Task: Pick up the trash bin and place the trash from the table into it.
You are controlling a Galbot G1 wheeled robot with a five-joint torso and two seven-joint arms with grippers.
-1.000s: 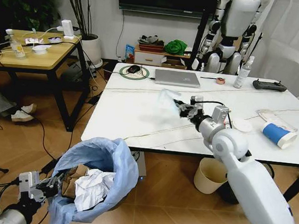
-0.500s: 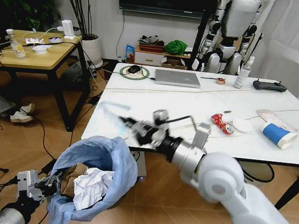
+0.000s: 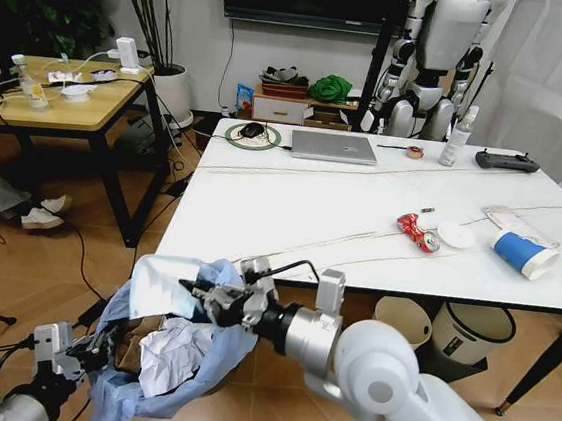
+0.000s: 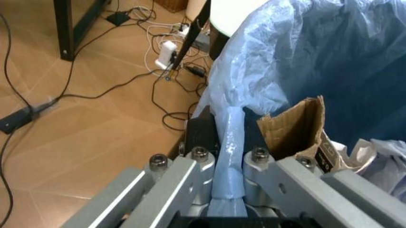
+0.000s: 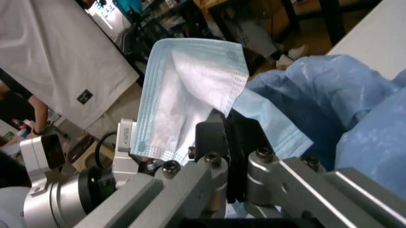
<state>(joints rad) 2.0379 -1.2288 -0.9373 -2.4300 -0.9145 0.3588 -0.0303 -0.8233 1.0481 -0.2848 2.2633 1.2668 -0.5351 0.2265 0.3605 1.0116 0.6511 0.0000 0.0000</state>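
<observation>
Your right gripper (image 5: 219, 142) is pinched on a floppy, featherlight face mask (image 5: 190, 90) right over the trash bin (image 3: 181, 346), which sits low at near left. That mask looks likely to flutter and snag, so I'd release it low inside the bag. Your left gripper (image 4: 228, 183) is clamped on the bin's thin blue liner, which could tear or slip.

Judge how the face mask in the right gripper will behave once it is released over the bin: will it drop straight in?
Probably not cleanly. The face mask looks thin and floppy, folding where the right gripper pinches it, so it is likely light and may flutter. It could drape over the trash bin liner's bulging rim rather than sink among the tissues.
</observation>
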